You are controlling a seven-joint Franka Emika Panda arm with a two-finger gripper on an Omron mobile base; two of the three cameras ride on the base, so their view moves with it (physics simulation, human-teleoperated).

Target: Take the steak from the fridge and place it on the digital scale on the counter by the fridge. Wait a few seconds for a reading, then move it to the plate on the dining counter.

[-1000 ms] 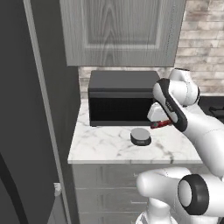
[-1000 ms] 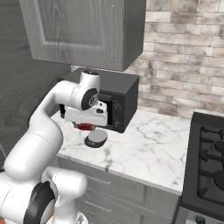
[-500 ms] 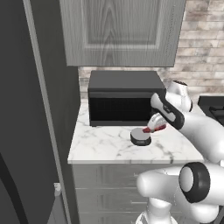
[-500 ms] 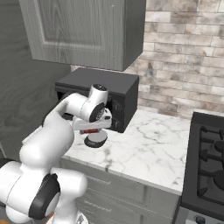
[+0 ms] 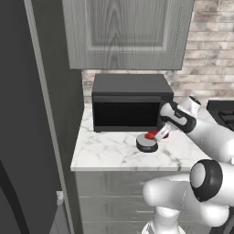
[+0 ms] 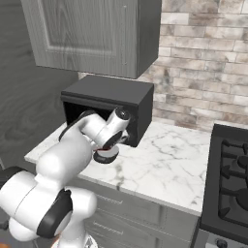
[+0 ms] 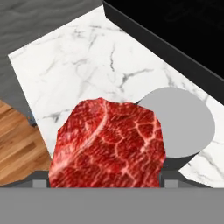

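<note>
Lowering onto target: steak now sits low over the digital scale, partly overlapping its near edge in the hand view; a second ago it hung higher and off to the side, in front of the microwave. Left base view puts the red lump right at the top edge of the disc; cannot tell if it's touching yet.

Claw clenched on the steak. Fingertips hidden behind the meat, but the steak rides with the hand, so it's gripped, not released.

Judgement: fetch from fridge is done, weigh step is at final approach. Steak looks off-centre, biased to the disc's near edge, so a small shift toward the microwave before release would seat it better. Risk: dropped as is, it may hang off the rim onto the marble.

Surface: countertop is a short white grey-veined slab, drawer fronts under it, bare apart from microwave and scale. Fridge side wall flanks it on the left.

Room: grey wall cabinet overhead, brick backsplash, stove to the right, wood floor below the slab's edge.
</note>
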